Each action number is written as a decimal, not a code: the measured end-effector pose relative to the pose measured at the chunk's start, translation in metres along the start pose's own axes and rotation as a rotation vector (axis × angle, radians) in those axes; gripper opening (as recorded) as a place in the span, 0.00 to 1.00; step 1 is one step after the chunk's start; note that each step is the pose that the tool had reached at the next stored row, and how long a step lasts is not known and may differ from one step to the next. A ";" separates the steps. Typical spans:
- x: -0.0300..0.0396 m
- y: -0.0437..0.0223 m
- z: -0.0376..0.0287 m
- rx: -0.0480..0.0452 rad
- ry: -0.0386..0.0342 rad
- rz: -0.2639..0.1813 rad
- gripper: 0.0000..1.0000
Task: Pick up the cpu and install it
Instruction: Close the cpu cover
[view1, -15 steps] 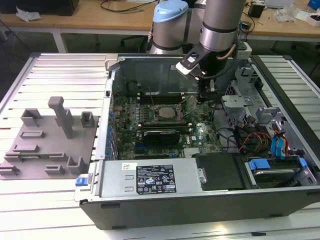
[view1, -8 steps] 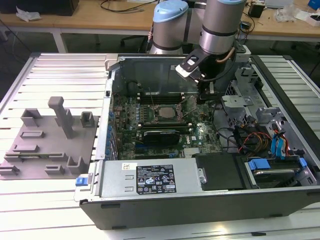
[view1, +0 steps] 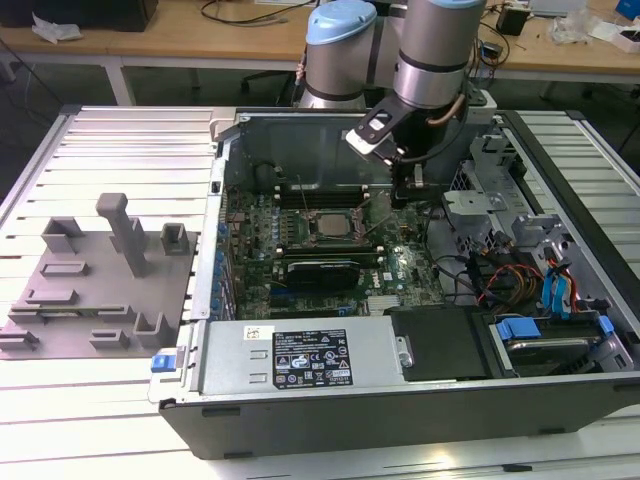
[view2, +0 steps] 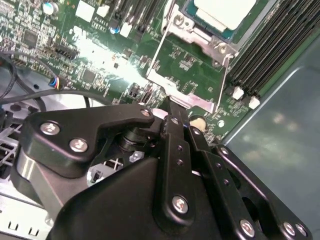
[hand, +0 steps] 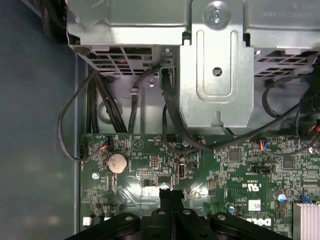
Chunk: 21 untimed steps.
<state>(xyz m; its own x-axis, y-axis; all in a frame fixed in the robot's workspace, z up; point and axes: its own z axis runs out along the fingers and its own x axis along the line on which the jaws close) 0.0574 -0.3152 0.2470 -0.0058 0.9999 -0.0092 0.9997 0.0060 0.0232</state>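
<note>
Inside the open computer case (view1: 420, 410), the cpu (view1: 328, 224) lies flat in the socket of the green board (view1: 400, 262), silver-white top upward. The grey holder plate (view1: 90, 290) stands well apart, toward the exterior view's left.

On this evidence, pick-up and placement appear done. The metal hold-down frame (view2: 187, 75) lies swung open beside the socket, so locking the chip down appears to remain.

The gripper (view2: 172, 106) hangs low over the board at the free edge of that frame, with the frame between it and the cpu. Its fingers are drawn together. They do not pinch the frame's lip but merely meet beside it.

The second wrist view gives the close relation: bright chip top, open frame, fingertips at its edge, and the memory slots (view2: 280, 45) alongside.

The first wrist view looks across another part of the board, with a coin battery (hand: 118, 162), black cables (hand: 70, 120) and a silver metal cage (hand: 215, 75).

The exterior view supplies the layout: the arm (view1: 435, 60) reaching down into the case, and the long black card (view1: 320, 270) just in front of the socket.
</note>
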 end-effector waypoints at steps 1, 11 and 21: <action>0.0000 -0.0017 -0.0001 -0.0001 -0.0001 0.000 0.11; 0.0003 -0.0245 -0.0006 -0.0181 -0.0003 0.000 0.11; 0.0005 -0.0510 -0.0012 -0.0306 0.0029 0.003 0.11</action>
<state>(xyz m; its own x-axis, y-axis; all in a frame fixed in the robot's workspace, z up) 0.0064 -0.3149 0.2470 -0.0030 1.0000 -0.0061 0.9986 0.0034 0.0537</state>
